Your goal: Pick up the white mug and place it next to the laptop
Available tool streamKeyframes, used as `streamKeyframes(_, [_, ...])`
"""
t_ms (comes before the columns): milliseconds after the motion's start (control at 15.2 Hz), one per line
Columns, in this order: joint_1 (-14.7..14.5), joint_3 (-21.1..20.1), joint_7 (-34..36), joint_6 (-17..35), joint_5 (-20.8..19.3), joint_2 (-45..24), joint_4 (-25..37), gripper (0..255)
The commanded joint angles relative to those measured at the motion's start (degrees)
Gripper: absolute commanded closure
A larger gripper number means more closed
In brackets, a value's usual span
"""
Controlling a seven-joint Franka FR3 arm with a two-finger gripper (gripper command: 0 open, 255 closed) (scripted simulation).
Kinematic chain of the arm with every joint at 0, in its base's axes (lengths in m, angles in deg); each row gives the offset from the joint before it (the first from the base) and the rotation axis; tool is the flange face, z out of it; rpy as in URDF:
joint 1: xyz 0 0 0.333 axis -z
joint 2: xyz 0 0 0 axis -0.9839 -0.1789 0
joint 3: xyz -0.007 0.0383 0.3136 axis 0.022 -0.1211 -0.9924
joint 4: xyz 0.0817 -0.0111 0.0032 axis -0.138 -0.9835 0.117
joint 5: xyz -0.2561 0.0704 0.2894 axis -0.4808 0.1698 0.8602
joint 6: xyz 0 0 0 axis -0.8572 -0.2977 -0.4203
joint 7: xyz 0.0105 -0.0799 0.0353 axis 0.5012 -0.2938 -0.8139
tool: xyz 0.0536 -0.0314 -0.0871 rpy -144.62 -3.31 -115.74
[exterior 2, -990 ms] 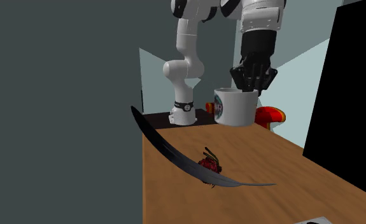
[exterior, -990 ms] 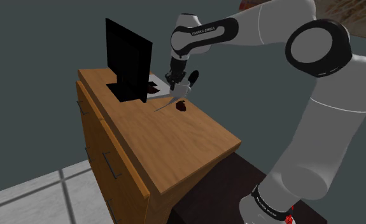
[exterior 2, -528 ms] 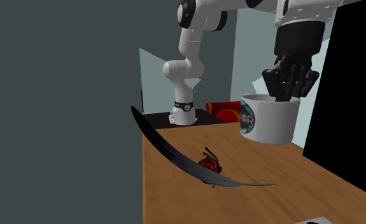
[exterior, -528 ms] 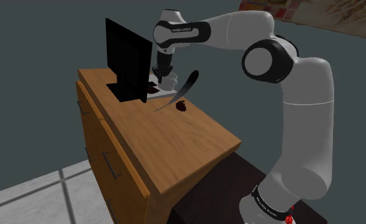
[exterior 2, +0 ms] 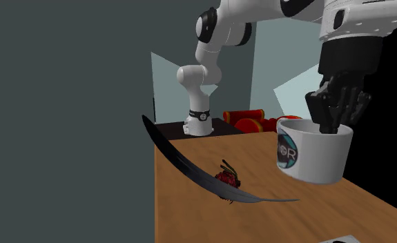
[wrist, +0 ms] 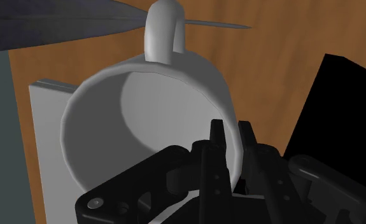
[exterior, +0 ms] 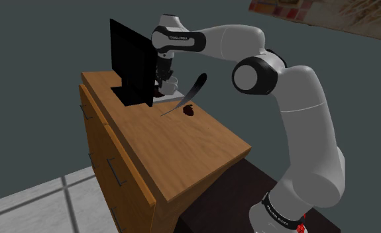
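From the shoulder view, the white arm point(exterior: 285, 93) arches from the lower right of the frame over to the upper left; its gripper point(exterior: 163, 75) points down at the far end of the wooden counter point(exterior: 182, 149), right beside the black laptop point(exterior: 134, 61); the white mug point(exterior: 169, 85) hangs under it, close against the laptop's side; a dark feather point(exterior: 189, 94) stands slanted near the middle of the frame, with a small dark red thing point(exterior: 189, 111) at its foot; a poster point(exterior: 328, 16) shows in the upper right corner.

In the second exterior view, the gripper point(exterior 2: 333, 123) comes down at the right of the frame with its fingers point(exterior 2: 328, 119) clamped on the rim of the mug point(exterior 2: 314, 155), one side inside the cup; the mug carries a round dark mark and looks to be held just above the counter point(exterior 2: 190, 217); the laptop point(exterior 2: 391, 148) is the black sheet behind it at the right edge; the feather point(exterior 2: 193, 171) sweeps across the middle of the frame, the small red thing point(exterior 2: 228, 180) touching it; red rolls point(exterior 2: 248, 119) lie on the dark table beyond.

In the wrist view, the fingers point(wrist: 218, 149) pinch the wall of the mug point(wrist: 143, 108), one inside and one outside; its handle point(wrist: 163, 28) points away from the gripper point(wrist: 233, 159); a white sheet point(wrist: 44, 143) lies under the mug on the counter point(wrist: 270, 60); the laptop point(wrist: 340, 108) is just beside; the feather point(wrist: 60, 22) lies beyond the handle.
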Motion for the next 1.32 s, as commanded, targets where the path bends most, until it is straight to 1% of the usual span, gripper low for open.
streamKeyframes(0, [-0.1, 0.0, 0.1, 1.5, 0.0, 0.0, -1.5, 255])
streamKeyframes(594, [-0.2, -0.1, 0.2, 7.7, 0.0, -1.1, -6.6, 255])
streamKeyframes(1254, [-0.2, -0.2, 0.4, 13.6, 0.1, -3.7, -9.9, 255])
